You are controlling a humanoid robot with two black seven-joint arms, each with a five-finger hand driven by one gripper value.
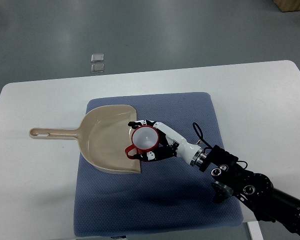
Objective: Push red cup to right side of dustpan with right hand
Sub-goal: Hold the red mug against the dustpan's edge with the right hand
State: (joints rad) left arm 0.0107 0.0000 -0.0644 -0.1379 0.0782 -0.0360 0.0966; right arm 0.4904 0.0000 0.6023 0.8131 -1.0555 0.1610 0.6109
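White table stands on grey floor; blue mat covers its middle. Beige dustpan lies on the mat. Right hand has fingers curled around 1 red cup, upright at the dustpan's right edge.

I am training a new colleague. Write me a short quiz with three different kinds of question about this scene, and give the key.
1. True or false: the red cup stands upright with its opening facing up.
2. Multiple choice: the dustpan lies on A) the bare white table, B) a blue mat, C) the floor.
3. Fill in: the handle of the dustpan points to the picture's ____.

Key
1. True; its white inside shows from above.
2. B; the blue mat lies on the white table.
3. Left.

Note: the right robot hand wraps its fingers around the cup at the dustpan's right edge.
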